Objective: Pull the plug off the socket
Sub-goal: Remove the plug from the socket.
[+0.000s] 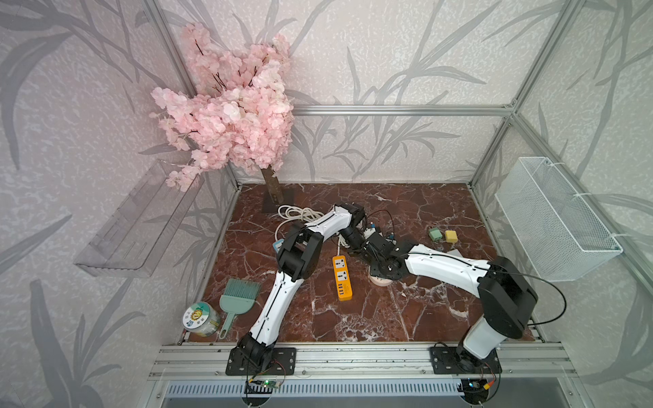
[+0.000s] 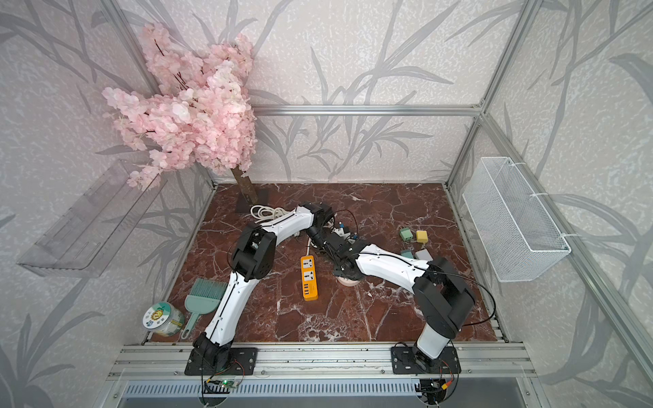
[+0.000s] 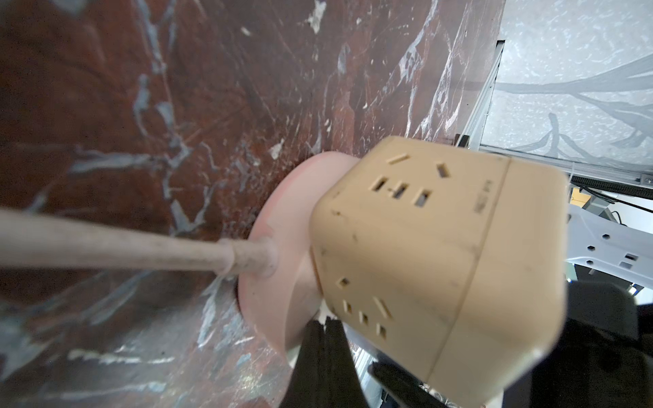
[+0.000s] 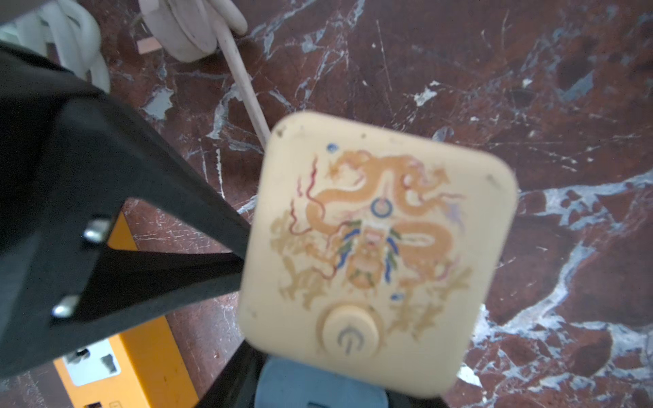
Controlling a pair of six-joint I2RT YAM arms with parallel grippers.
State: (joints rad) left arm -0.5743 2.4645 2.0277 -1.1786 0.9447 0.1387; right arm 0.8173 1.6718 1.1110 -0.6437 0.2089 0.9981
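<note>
Socket cube (image 3: 424, 265) | red marble tabletop (image 1: 388, 318) | leaf-print walls (image 1: 388, 53) | alu frame (image 1: 388, 110)

The beige plastic cube socket (image 4: 378, 247), with a dragon print and a round power button on top, stands on its round pink base (image 3: 279, 282) on the red marble counter (image 4: 530, 88). Its dusty cord (image 3: 106, 247) runs off along the counter. A rounded blue plug (image 4: 318, 385), blurred, sits against the side nearest the button.

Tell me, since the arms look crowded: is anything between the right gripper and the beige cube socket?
Yes, the blue plug: in the right wrist view it is between the gripper's black fingers, against the cube socket's side.
</note>
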